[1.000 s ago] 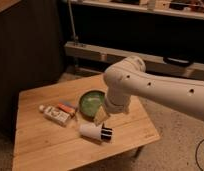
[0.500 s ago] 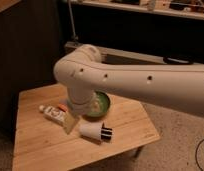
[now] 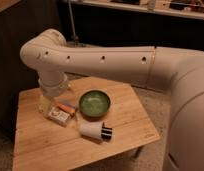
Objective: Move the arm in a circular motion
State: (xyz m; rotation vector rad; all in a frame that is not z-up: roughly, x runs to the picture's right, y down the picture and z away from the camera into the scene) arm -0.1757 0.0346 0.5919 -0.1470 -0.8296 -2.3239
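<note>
My arm [image 3: 102, 60] is thick, glossy white and tubular with small dark dots. It reaches from the right edge across the picture to a bend at the upper left [image 3: 42, 50], then turns down. Its yellowish-tan gripper [image 3: 46, 103] hangs high over the left part of the wooden table [image 3: 122, 120], just left of a small white packet [image 3: 59, 116]. The gripper holds nothing that I can see.
On the table lie a green bowl [image 3: 94, 104], a white cylinder with a black end [image 3: 95, 131] and an orange-tipped item [image 3: 69, 107] by the packet. A dark cabinet [image 3: 17, 30] stands behind on the left. Speckled floor [image 3: 155, 102] lies to the right.
The arm has swung leftward across the table. The gripper moved from beside the bowl and cylinder to the table's left part. The objects on the table have not moved.
</note>
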